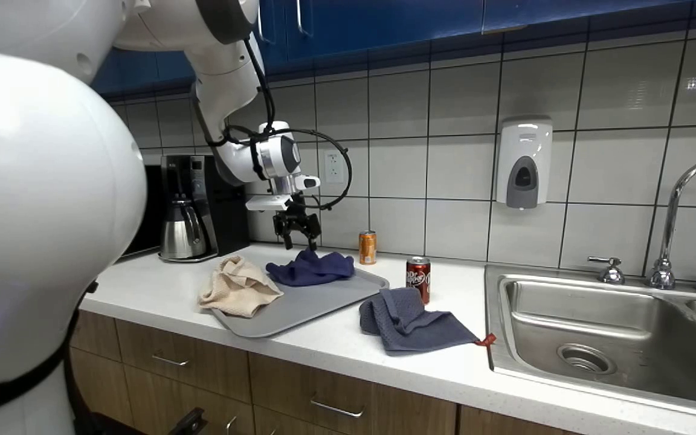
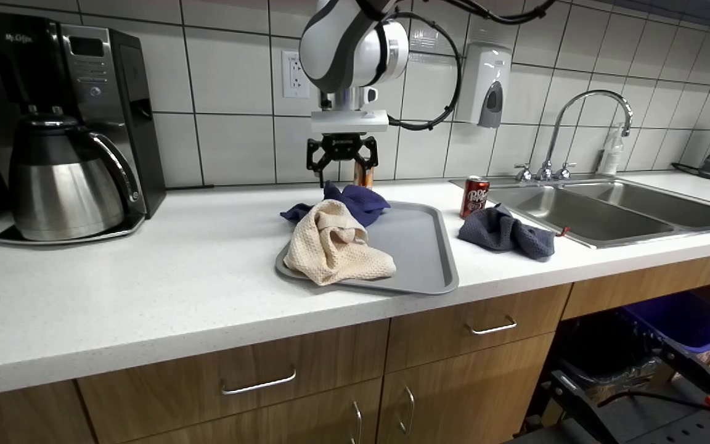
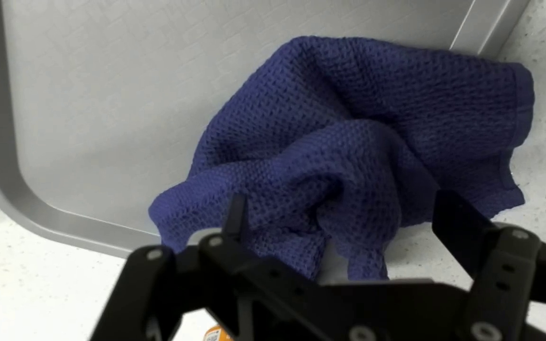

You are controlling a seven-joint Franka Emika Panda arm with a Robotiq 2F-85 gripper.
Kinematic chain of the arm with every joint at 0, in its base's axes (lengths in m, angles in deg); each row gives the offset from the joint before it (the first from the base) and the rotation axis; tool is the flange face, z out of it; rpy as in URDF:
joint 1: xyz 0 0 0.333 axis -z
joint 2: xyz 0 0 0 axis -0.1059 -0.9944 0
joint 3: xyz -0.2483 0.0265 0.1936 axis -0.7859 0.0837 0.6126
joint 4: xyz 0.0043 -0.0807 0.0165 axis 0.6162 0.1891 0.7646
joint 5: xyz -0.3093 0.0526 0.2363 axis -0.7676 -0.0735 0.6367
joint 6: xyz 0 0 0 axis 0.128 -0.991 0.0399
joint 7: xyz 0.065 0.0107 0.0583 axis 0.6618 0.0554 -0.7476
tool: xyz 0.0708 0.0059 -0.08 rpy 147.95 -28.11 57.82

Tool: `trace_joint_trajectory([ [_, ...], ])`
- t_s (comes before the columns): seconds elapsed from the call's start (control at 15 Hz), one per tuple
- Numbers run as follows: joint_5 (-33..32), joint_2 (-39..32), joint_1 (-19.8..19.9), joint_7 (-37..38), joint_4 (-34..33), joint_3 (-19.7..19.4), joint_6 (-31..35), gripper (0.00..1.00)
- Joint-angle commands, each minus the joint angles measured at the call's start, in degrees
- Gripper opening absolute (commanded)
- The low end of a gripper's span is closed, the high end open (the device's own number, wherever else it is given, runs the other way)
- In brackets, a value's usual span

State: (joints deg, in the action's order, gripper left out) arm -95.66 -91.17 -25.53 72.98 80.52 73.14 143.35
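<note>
My gripper points down over the back of the counter, and its fingers are apart with nothing held. It also shows in an exterior view and in the wrist view. Right below it is a crumpled dark blue cloth, partly on the grey tray and partly over its edge onto the counter. In the wrist view the cloth lies in front of and between the fingers; I cannot tell whether a fingertip touches it. A beige cloth lies bunched on the tray's near corner.
An orange can stands behind the tray by the wall. A red Dr Pepper can and a grey-blue cloth are between tray and sink. A coffee maker stands at the left. A soap dispenser hangs on the wall.
</note>
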Motion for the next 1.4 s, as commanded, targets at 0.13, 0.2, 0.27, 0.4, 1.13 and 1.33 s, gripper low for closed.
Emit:
trace_joint_trajectory([
  [0.13,-0.1,-2.6,0.4,-0.5,-2.2,-1.2,0.0,1.0],
  [0.2,-0.1,-3.1,0.5,-0.6,-2.5,-1.4,0.1,1.0],
  [0.27,0.1,-3.7,0.7,-1.0,-2.9,-1.4,0.1,1.0],
  [0.4,0.4,-4.7,0.9,-1.3,-3.9,-1.4,0.3,1.0],
  [1.13,1.1,-10.1,1.4,-2.2,-10.3,-1.4,-0.3,1.0],
  [1.33,1.3,-11.1,1.6,-2.2,-11.1,-1.4,-0.5,1.0],
])
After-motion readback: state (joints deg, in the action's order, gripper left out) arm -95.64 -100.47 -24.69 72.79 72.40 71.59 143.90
